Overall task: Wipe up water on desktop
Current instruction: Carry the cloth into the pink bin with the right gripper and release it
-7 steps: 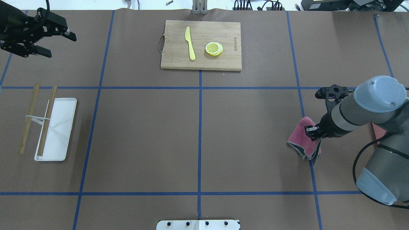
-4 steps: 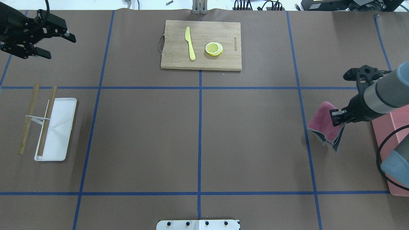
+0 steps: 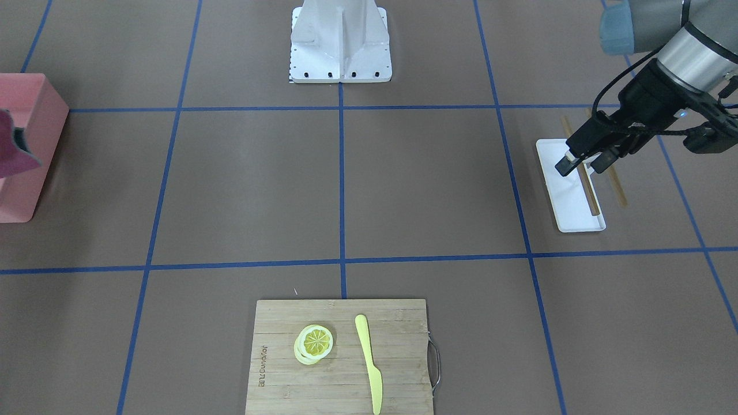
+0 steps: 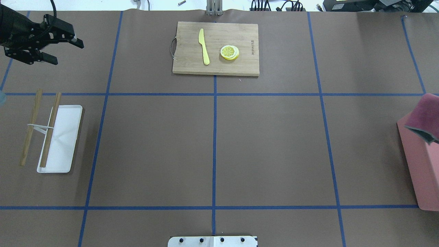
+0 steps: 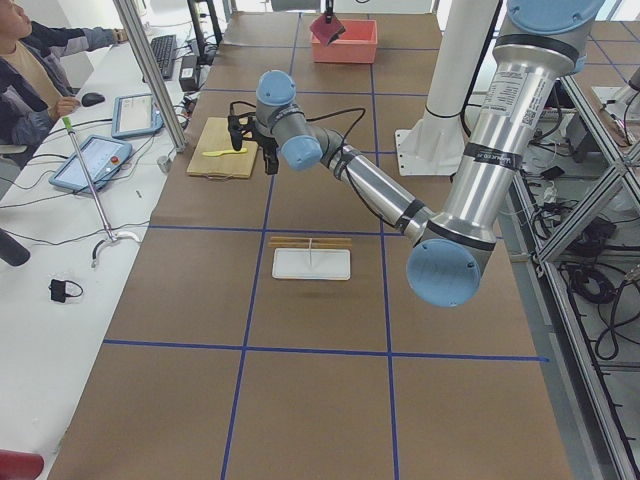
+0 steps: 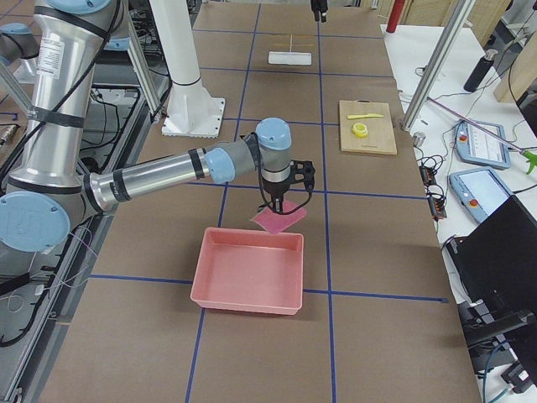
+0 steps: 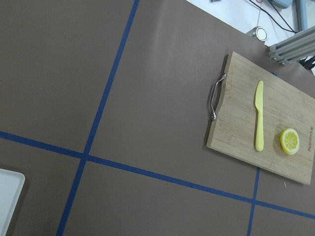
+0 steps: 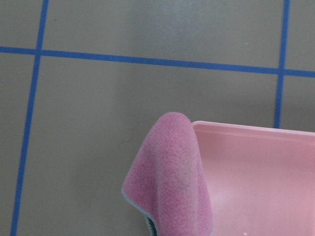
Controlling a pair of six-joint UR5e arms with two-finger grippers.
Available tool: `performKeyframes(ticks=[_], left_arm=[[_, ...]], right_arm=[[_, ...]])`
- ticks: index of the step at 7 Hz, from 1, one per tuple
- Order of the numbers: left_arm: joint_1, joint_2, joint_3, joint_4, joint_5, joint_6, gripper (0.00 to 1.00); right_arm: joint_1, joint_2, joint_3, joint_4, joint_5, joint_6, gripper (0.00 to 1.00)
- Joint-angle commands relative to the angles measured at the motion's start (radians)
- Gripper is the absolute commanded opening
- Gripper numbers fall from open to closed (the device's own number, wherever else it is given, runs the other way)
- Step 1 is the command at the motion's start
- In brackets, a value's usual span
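The desktop is brown with blue tape lines; I see no water on it. A pink cloth hangs in the air over the near edge of a pink bin at the far right. It also shows in the right wrist view and the exterior right view, hanging under my right gripper. That gripper is shut on the cloth. My left gripper is open and empty above the far left corner, and shows in the front view.
A bamboo cutting board with a yellow knife and lemon slices lies at the back middle. A white tray with two wooden sticks lies at the left. The robot's base plate is at the front edge.
My right arm has carried the pink cloth to the right, at the edge of the overhead view, to the pink bin's edge. The left gripper has barely shifted.
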Motion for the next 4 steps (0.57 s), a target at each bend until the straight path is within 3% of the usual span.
performKeyframes(ticks=[1, 2, 3, 4], left_arm=[[0.001, 0.0, 0.029, -0.029, -0.002, 0.0, 0.97], [0.007, 0.0, 0.043, -0.042, -0.008, 0.0, 0.97], [0.01, 0.009, 0.043, -0.044, -0.01, 0.001, 0.97], [0.01, 0.021, 0.059, -0.059, -0.01, 0.001, 0.98]], right_arm=[[0.172, -0.005, -0.033, -0.224, -0.013, -0.396, 0.0], [0.204, -0.031, -0.047, -0.25, -0.039, -0.449, 0.0], [0.205, -0.055, -0.073, -0.239, -0.043, -0.451, 0.25], [0.205, -0.054, -0.092, -0.238, -0.028, -0.447, 0.99]])
